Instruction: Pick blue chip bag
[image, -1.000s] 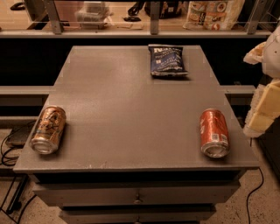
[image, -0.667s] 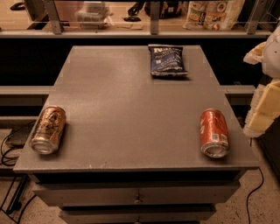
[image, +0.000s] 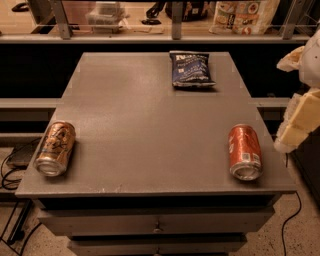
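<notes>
The blue chip bag (image: 190, 69) is a small dark navy foil bag with white lettering. It lies flat near the far edge of the grey table (image: 145, 125), a little right of centre. My gripper (image: 299, 122) shows as pale blocky parts at the right edge of the view, beside the table's right side. It is well short of the bag and to its right, and nothing is seen in it.
A red soda can (image: 244, 151) lies on its side at the table's front right, close to my gripper. A brown-gold can (image: 55, 148) lies on its side at the front left. A large pale printed bag (image: 242, 15) stands on the shelf behind. Drawers sit below the tabletop.
</notes>
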